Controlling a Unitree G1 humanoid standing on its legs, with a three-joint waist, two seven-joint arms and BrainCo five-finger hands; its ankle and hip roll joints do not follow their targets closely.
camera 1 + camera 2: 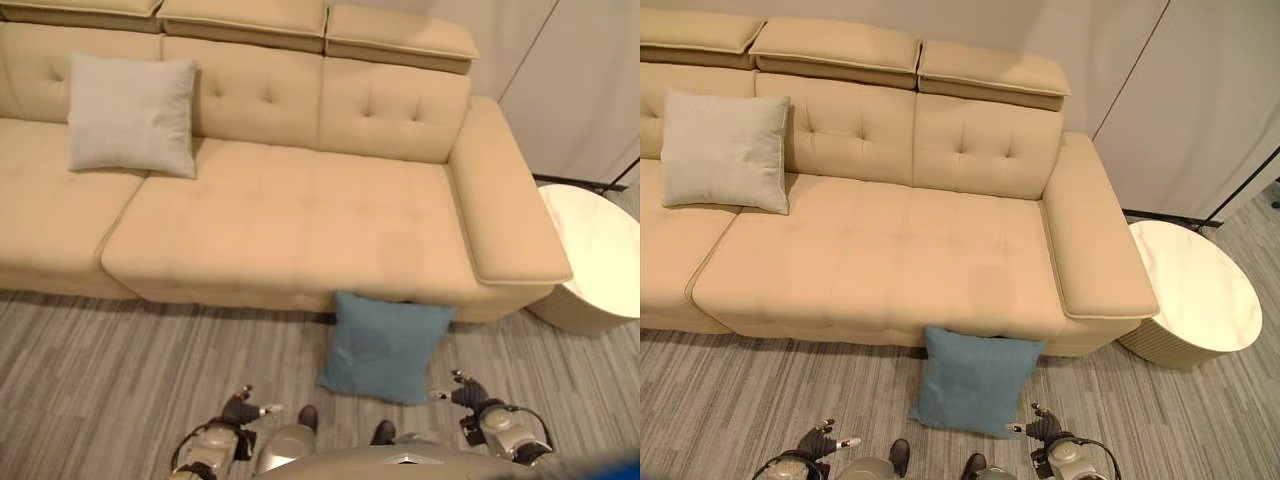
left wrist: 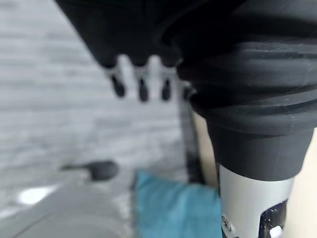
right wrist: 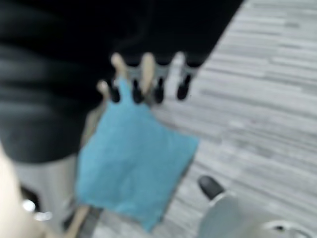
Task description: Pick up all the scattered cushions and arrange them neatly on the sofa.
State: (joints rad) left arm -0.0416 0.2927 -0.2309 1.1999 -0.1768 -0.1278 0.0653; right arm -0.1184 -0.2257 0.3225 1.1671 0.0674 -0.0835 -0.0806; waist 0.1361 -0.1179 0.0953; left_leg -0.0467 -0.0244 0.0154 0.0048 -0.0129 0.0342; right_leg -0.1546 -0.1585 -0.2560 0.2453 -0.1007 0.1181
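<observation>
Two cushions show: a pale grey cushion (image 1: 132, 113) at upper left, propped against the beige sofa (image 1: 300, 220) backrest, and a blue cushion (image 1: 385, 347) at lower centre, on the grey floor (image 1: 100, 380) leaning at the sofa's front. Left hand (image 1: 243, 408) and right hand (image 1: 462, 392) hover low either side, fingers relaxed, holding nothing. A round white table (image 1: 600, 255) sits at right.

The sofa (image 1: 270, 220) looks like smooth, matt, tufted upholstery. The blue cushion (image 1: 385, 345) and grey cushion (image 1: 132, 112) are soft woven cloth. The floor (image 1: 110, 370) shows streaked wood-grain planks; the side table (image 1: 1195, 285) top looks glossy, marble-like.
</observation>
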